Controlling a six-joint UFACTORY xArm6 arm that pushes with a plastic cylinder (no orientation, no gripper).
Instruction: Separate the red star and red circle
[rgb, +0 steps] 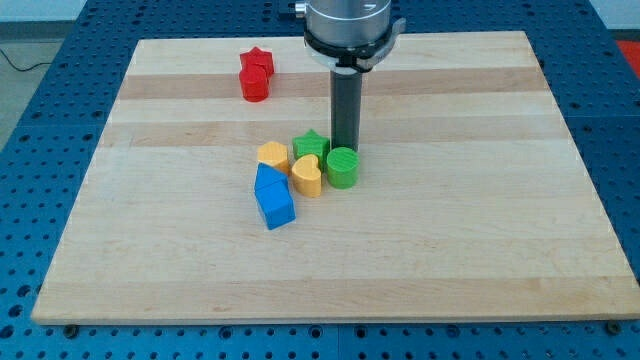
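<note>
The red star (259, 62) sits near the view's top left of the wooden board, touching the red circle (253, 84) just below it. My tip (345, 148) is near the board's middle, right behind the green circle (342, 167) and beside the green star (311, 145). It is well to the right of and below the two red blocks.
A cluster lies by my tip: a yellow hexagon-like block (272, 156), a yellow heart (308, 176), and two blue blocks (273, 196) touching each other. The wooden board (480, 230) rests on a blue perforated table.
</note>
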